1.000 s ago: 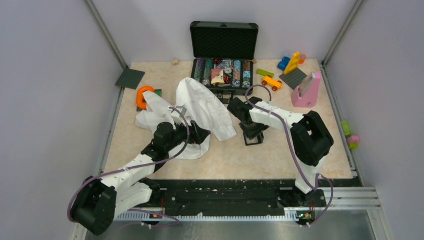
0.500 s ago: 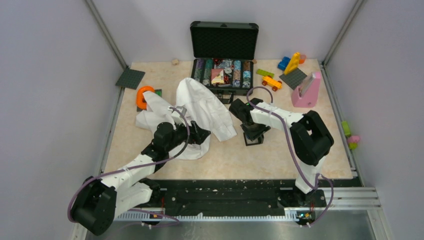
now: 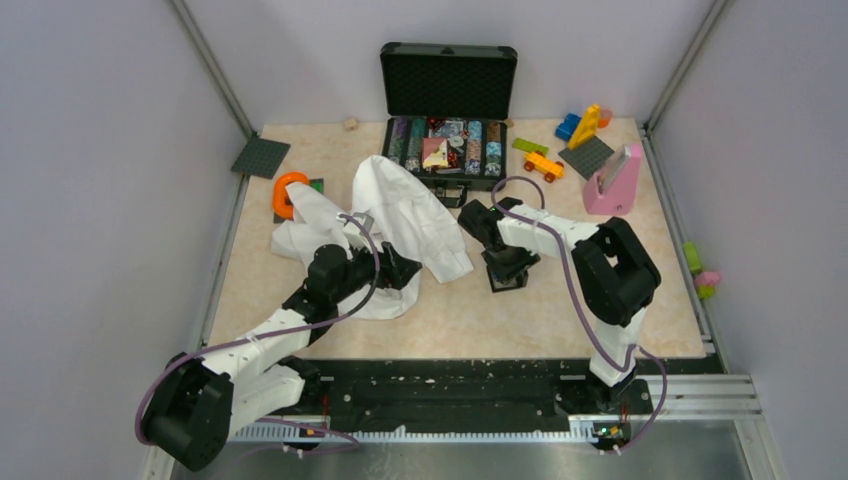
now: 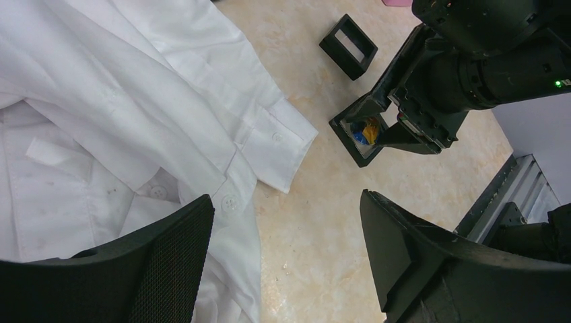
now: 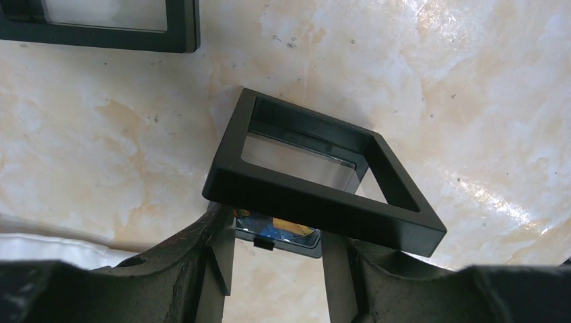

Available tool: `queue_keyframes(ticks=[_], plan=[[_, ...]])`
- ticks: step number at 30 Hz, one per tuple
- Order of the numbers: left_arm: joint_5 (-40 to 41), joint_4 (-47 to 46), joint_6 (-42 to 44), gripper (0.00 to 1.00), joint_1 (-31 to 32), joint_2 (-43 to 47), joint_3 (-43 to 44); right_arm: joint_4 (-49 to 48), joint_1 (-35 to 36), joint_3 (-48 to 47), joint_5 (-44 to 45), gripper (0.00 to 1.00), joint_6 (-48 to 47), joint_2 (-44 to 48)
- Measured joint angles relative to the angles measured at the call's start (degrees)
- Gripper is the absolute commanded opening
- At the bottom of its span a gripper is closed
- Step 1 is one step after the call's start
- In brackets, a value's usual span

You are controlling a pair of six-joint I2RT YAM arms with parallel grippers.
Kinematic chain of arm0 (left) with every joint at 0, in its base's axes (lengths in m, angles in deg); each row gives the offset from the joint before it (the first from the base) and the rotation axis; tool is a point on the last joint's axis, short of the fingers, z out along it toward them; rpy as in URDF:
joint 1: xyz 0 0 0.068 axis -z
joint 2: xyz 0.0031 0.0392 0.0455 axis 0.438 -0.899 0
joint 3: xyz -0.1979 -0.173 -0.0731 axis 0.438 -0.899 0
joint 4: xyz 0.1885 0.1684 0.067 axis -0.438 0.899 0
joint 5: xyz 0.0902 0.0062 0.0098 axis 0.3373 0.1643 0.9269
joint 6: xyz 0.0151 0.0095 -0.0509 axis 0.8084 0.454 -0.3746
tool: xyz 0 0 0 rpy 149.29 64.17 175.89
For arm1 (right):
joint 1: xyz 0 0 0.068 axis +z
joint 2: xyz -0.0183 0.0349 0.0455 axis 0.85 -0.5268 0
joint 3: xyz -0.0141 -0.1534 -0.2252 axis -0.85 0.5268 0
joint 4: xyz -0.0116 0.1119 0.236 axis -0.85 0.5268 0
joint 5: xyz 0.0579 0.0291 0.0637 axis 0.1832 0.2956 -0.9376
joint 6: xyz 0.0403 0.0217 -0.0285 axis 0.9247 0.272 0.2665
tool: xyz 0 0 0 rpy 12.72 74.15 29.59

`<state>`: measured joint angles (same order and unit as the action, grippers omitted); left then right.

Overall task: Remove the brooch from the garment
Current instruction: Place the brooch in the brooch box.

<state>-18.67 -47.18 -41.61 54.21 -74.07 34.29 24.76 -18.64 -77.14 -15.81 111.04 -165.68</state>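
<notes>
Brooch (image 4: 367, 129), a tiny orange, blue and pale ornament, is lying inside a black square frame (image 5: 316, 195). It is sitting off the white button-up shirt (image 3: 405, 215), just right of the shirt's cuff. Your right gripper (image 5: 276, 237) is clamping the lower half of that frame between its fingers. The upper half is tilting up in front of the wrist camera and is hiding most of the ornament. Your left gripper (image 4: 289, 269) is hovering over the shirt's near edge with its fingers spread wide, holding nothing. A second black square frame (image 4: 348, 46) is lying flat on the beige marbled table (image 3: 450, 320), just beyond the held one. An open black case of coloured chips (image 3: 447, 140) is standing farther back. An orange ring (image 3: 290, 193) is lying at the shirt's far left edge. A pink block (image 3: 612, 180) and some toy bricks (image 3: 545, 163) are sitting well apart at the far right.
</notes>
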Motion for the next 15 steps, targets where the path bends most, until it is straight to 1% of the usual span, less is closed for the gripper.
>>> queue_keyframes(ticks=[15], plan=[[-0.35, -0.02, 0.02, 0.79, 0.0, 0.13, 0.0, 1.09, 0.0, -0.02, -0.33, 0.0, 0.44, -0.31]])
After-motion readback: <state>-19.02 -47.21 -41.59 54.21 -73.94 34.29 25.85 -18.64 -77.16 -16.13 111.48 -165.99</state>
